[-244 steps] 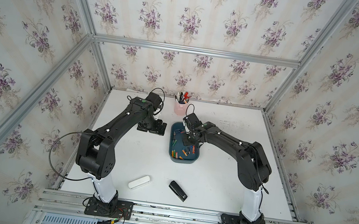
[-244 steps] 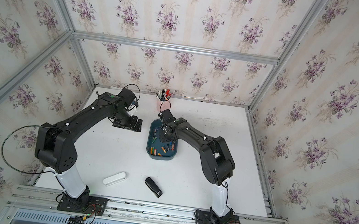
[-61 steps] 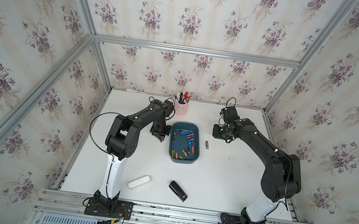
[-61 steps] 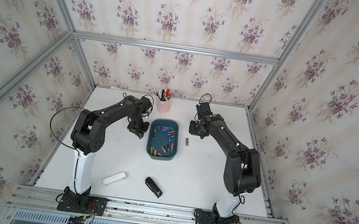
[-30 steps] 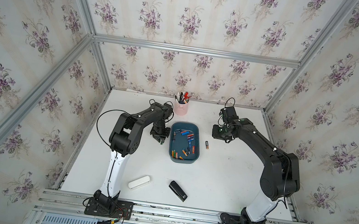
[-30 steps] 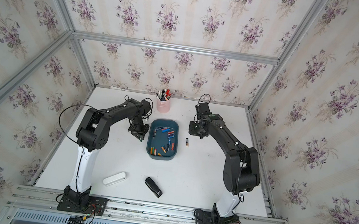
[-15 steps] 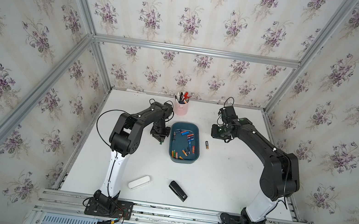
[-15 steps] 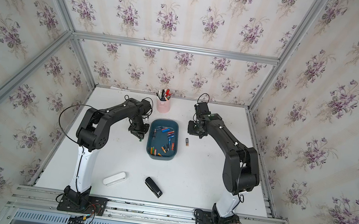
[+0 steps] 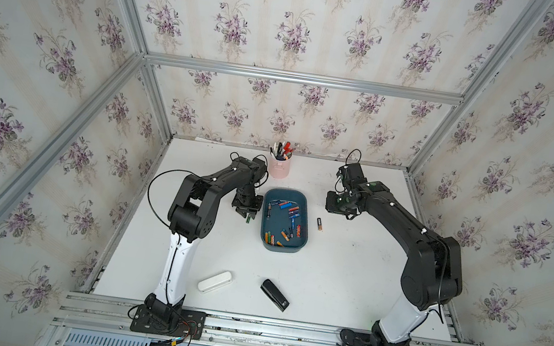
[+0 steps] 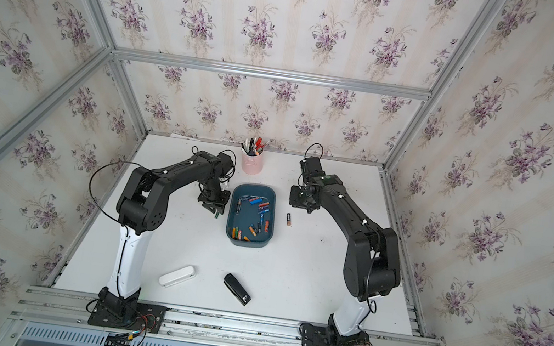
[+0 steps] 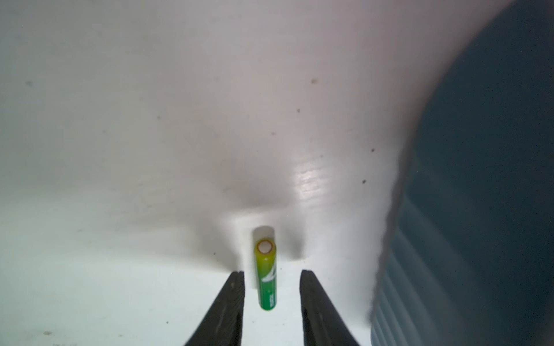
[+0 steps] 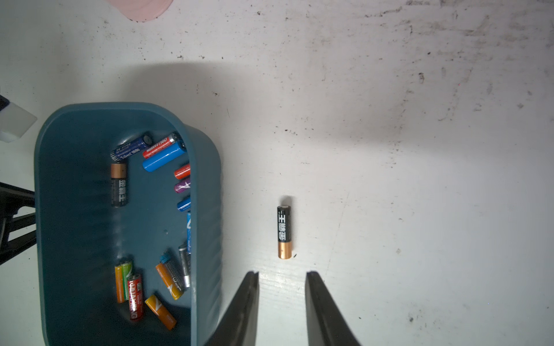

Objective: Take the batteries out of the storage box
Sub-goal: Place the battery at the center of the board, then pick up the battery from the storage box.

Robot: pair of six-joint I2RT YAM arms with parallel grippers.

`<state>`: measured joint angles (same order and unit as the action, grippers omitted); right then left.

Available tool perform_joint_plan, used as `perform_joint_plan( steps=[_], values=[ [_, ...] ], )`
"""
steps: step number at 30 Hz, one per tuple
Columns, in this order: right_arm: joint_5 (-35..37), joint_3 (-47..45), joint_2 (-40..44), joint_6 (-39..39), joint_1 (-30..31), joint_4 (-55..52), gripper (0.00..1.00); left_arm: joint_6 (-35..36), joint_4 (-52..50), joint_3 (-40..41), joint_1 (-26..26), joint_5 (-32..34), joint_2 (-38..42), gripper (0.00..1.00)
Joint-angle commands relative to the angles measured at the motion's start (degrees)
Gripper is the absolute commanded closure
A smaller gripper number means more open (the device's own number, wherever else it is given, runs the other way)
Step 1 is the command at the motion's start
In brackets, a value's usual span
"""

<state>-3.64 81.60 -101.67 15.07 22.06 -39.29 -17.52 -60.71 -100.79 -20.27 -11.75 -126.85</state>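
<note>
Now left gripper (image 11: pixel 272 272), jaws apart, straddles green battery (image 11: pixel 266 284) lying lengthwise, storage box (image 11: pixel 479 209) just beside; right gripper (image 12: pixel 281 272) parted, empty.

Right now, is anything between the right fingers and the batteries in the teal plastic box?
Nothing visible from above: the lidless dark teal plastic storage box leaves the cylindrical batteries exposed. The right gripper sits beside the box, fingers open; sideways, the box's near wall stands between, with a black-and-copper battery on the white table beside it.

Floral wallpaper (image 9: pixel 291 16) is covering the three walls; aluminium rails (image 9: pixel 301 78) are framing the corners; the white tabletop (image 9: pixel 326 281) is showing scuffs.
</note>
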Motion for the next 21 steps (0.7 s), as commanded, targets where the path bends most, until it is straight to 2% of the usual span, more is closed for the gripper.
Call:
perform_joint_plan(
  steps=[1, 11, 12, 21],
  values=[
    [-0.59, 0.81, 0.20, 0.87, 0.84, -0.47, 0.68, -0.45, -0.94, -0.32, 0.04, 0.54, 1.72, 0.60],
    [-3.54, 5.67, -3.68, 4.11, 8.33, 1.31, 0.67, -0.49, -2.66, -1.14, 0.60, 0.85, 6.45, 0.56],
    [-3.88, 6.37, -4.59, 4.51, 10.71, 1.74, 0.67, -0.28, -2.94, -1.01, 0.78, 1.05, 6.97, 0.55],
    [-9.53, 10.15, -13.51, 8.52, 15.28, 8.17, 0.67, 0.71, -2.48, 5.72, 3.24, 1.55, 12.67, 0.53]
  ],
)
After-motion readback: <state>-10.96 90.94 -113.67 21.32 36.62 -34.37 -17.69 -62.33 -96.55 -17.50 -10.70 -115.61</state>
